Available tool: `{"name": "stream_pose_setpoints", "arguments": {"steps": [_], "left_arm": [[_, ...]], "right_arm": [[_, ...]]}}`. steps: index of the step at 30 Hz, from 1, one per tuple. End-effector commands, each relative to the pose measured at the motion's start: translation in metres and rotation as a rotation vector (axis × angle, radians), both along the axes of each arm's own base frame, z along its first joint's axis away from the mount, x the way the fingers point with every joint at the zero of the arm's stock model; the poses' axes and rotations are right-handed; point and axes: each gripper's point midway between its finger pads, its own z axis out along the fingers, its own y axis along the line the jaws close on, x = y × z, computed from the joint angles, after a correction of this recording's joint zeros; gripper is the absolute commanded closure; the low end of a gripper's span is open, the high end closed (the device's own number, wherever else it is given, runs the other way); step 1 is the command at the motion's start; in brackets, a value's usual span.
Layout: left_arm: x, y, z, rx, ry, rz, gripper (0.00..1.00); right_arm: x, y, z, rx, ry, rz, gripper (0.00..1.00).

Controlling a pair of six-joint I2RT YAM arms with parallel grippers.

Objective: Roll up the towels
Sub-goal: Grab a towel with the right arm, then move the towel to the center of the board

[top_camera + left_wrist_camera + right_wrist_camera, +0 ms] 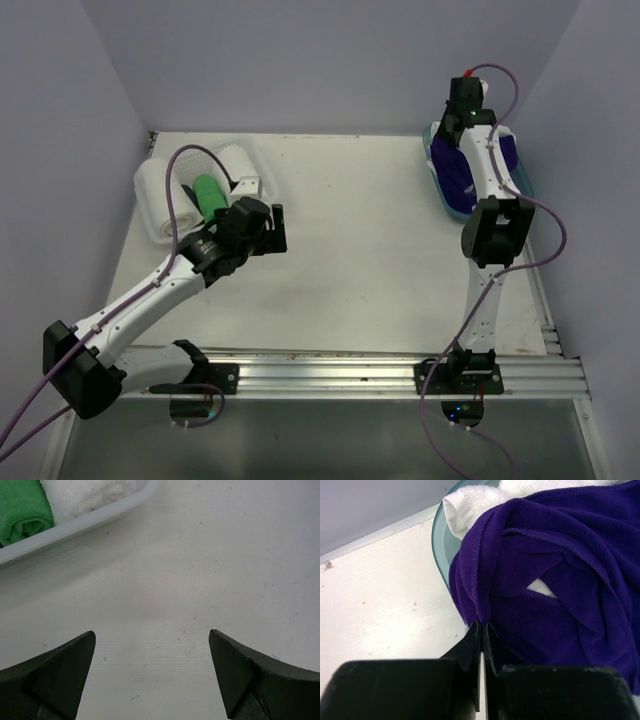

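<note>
- Pale, speckled tabletop lies bare directly under the left gripper, whose jaws stand wide apart with nothing between them.
- White plastic lattice basket sits ahead of the left gripper and off to its left. In the left wrist view its rim crosses the upper corner, well apart from the fingertips.
- Translucent teal tub sits right in front of the right gripper, its curved rim rising just beyond the fingertips.
- Purple towel is heaped loosely in the tub, spilling over the near rim ahead of the right gripper and to its right.
- Right gripper's jaws are pressed together. A gathered fold of the purple towel runs down into their tips, apparently nipped between them, though the contact itself is dark.
- White towel, crumpled, lies in the tub beyond the purple one.
- Rolled white towel lies inside the basket against its rim.
- Rolled green towel rests just beside it, touching it.
</note>
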Motion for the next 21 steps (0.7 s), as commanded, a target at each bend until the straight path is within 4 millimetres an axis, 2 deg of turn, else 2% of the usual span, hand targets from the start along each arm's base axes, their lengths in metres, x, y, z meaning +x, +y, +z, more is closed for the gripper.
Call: {"name": "stream_pose_setpoints", "arguments": {"steps": [1,2,4,5,6,8,9,11,12,16,19,21], "left_arm": [[0.003,0.005,0.016,-0.022,-0.055,0.029,0.0],[0.003,0.005,0.019,-0.023,-0.063,0.028,0.0],[0.004,0.005,0.026,-0.028,-0.086,0.024,0.0],[0.005,0.005,0.03,-0.03,-0.096,0.025,0.0],[0.005,0.008,0.034,-0.027,-0.107,0.031,0.0],[0.007,0.009,0.042,-0.03,-0.123,0.038,0.0],[0.008,0.009,0.046,-0.03,-0.129,0.041,0.0],[0.008,0.01,0.049,-0.03,-0.131,0.042,0.0],[0.008,0.009,0.05,-0.03,-0.131,0.042,0.01],[0.007,0.01,0.05,-0.035,-0.118,0.05,0.0],[0.005,0.011,0.05,-0.043,-0.113,0.06,0.0],[0.004,0.013,0.05,-0.044,-0.115,0.073,0.0]], "right_arm": [[-0.024,0.002,0.126,0.042,-0.259,-0.009,1.0],[-0.036,0.004,0.155,0.056,-0.315,-0.009,1.0],[-0.05,0.008,0.181,0.083,-0.374,-0.001,1.0],[-0.067,0.011,0.216,0.104,-0.448,0.01,1.0],[-0.074,0.014,0.223,0.12,-0.465,0.02,1.0],[-0.09,0.023,0.256,0.154,-0.549,0.055,1.0],[-0.107,0.025,0.28,0.164,-0.603,0.063,1.0],[-0.124,0.03,0.308,0.18,-0.669,0.084,1.0],[-0.139,0.032,0.329,0.186,-0.717,0.096,1.0],[-0.173,0.046,0.373,0.218,-0.821,0.169,1.0],[-0.197,0.064,0.398,0.244,-0.879,0.253,1.0],[-0.206,0.073,0.402,0.257,-0.888,0.279,1.0]]}}
